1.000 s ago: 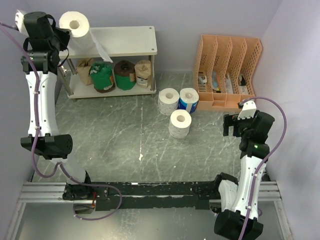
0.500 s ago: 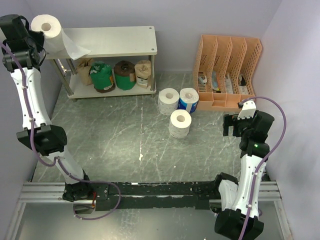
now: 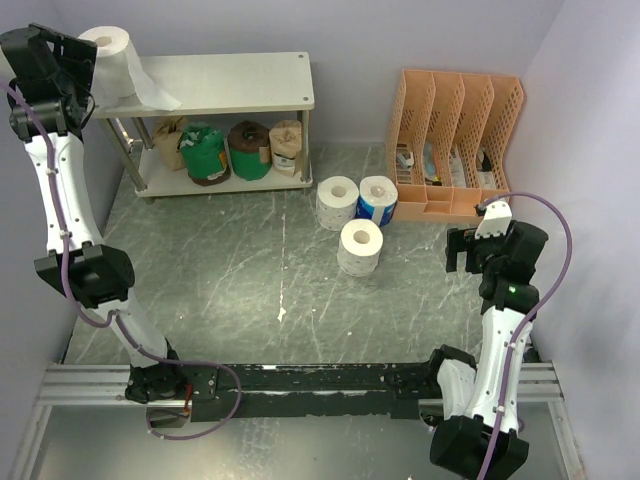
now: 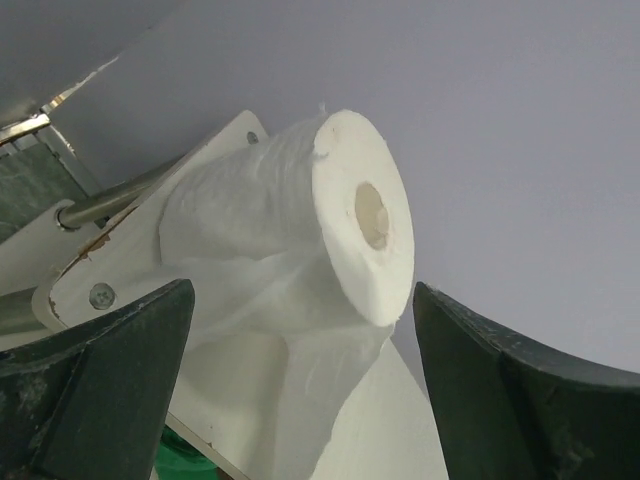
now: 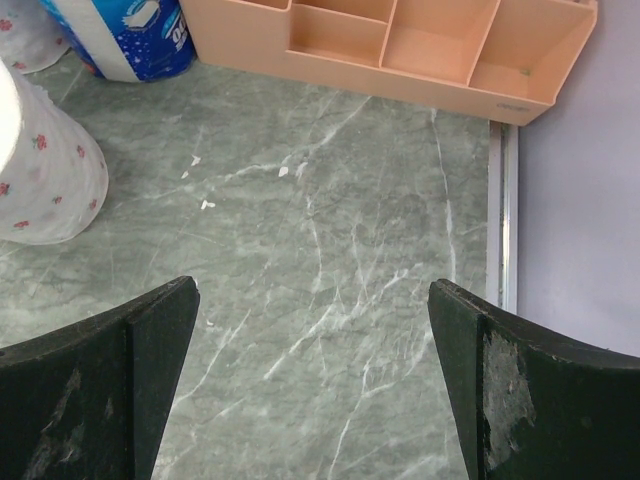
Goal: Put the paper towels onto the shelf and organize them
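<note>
A white paper towel roll (image 3: 112, 55) rests upright at the left end of the shelf's top board (image 3: 230, 80), a loose sheet trailing off it. My left gripper (image 3: 75, 65) stands open just left of it. In the left wrist view the roll (image 4: 300, 230) lies beyond the spread fingers, on the board's corner (image 4: 105, 265), with the gripper (image 4: 300, 300) touching nothing. The lower tier holds a tan roll (image 3: 170, 135), two green-wrapped rolls (image 3: 207, 152) (image 3: 249, 150) and another tan one (image 3: 286, 145). On the floor stand a white roll (image 3: 337, 202), a blue-printed roll (image 3: 377, 200) and a floral white roll (image 3: 360, 247). My right gripper (image 3: 462, 250) hangs open, empty.
An orange slotted file organizer (image 3: 455, 140) stands at the back right against the wall. In the right wrist view its base (image 5: 400, 50), the blue-printed roll (image 5: 125, 35) and the floral roll (image 5: 45, 170) lie ahead of the open gripper (image 5: 315, 300) over green marbled floor.
My left arm swung left with the white roll, set it on the shelf's top left end and opened its jaws. The right arm has not moved.
</note>
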